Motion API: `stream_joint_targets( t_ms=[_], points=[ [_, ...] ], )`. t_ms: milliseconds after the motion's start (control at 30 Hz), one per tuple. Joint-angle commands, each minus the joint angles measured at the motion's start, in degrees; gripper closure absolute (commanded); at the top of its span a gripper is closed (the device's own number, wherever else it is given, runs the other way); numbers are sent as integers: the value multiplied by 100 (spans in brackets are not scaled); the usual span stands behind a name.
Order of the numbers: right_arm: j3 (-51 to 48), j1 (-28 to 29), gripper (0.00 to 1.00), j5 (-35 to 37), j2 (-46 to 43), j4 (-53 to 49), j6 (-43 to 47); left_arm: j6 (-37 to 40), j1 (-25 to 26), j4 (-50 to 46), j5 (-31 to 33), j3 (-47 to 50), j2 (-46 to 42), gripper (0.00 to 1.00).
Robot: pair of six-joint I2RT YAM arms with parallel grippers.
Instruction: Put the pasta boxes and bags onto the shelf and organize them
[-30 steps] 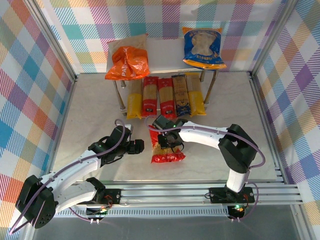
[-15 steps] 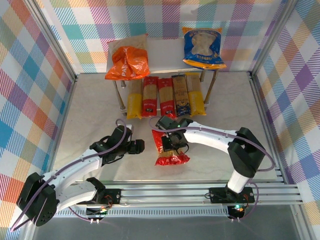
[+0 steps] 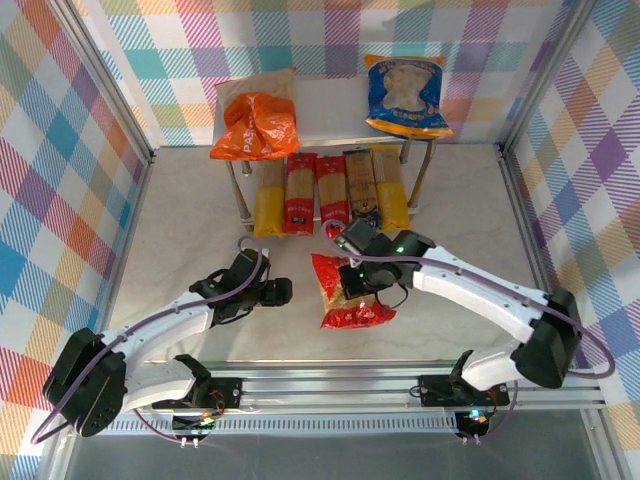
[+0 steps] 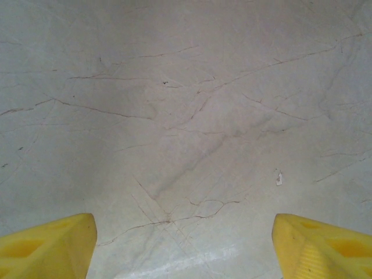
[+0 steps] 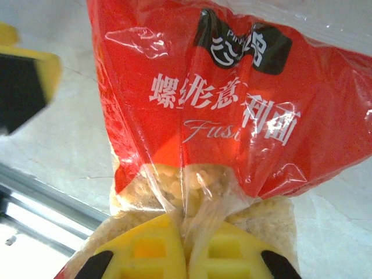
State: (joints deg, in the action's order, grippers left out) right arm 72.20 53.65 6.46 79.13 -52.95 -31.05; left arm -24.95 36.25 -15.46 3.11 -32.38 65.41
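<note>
My right gripper (image 3: 358, 282) is shut on a fold of the red bag (image 3: 345, 291) of fusilli, pinching the clear film (image 5: 187, 229) between its yellow fingers (image 5: 142, 253). The bag hangs just over the table's front middle. On the shelf (image 3: 330, 110) top lie the orange bag (image 3: 255, 125) at left and the blue bag (image 3: 405, 95) at right. Five pasta boxes (image 3: 330, 192) lie side by side on the lower board: yellow, red, red, dark blue, yellow. My left gripper (image 3: 278, 292) stands open over bare marble, left of the red bag; its yellow fingertips (image 4: 49, 250) are wide apart.
Metal rails (image 3: 380, 385) run along the table's near edge. Plaid walls (image 3: 60, 180) close in both sides and the back. The shelf top has bare room (image 3: 330, 105) between the two bags.
My right gripper has carried the red bag a little to the right and upward, its arm stretching out rightward. The left gripper has barely shifted.
</note>
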Motion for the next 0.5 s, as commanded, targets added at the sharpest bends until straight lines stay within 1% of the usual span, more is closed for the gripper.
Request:
stream_joint_targets(
  t_ms=[0, 133, 233, 467],
  points=[
    [751, 32, 100, 394, -529, -85, 343, -96, 40, 259, 21, 48, 91, 22],
    [1419, 32, 100, 644, -788, -26, 724, -87, 40, 324, -12, 31, 195, 24],
    [2044, 31, 100, 710, -784, 207, 1159, -40, 40, 418, -49, 8, 244, 25],
    [3896, 32, 100, 708, -38, 454, 1980, -15, 49, 365, -119, -150, 244, 26]
  ],
)
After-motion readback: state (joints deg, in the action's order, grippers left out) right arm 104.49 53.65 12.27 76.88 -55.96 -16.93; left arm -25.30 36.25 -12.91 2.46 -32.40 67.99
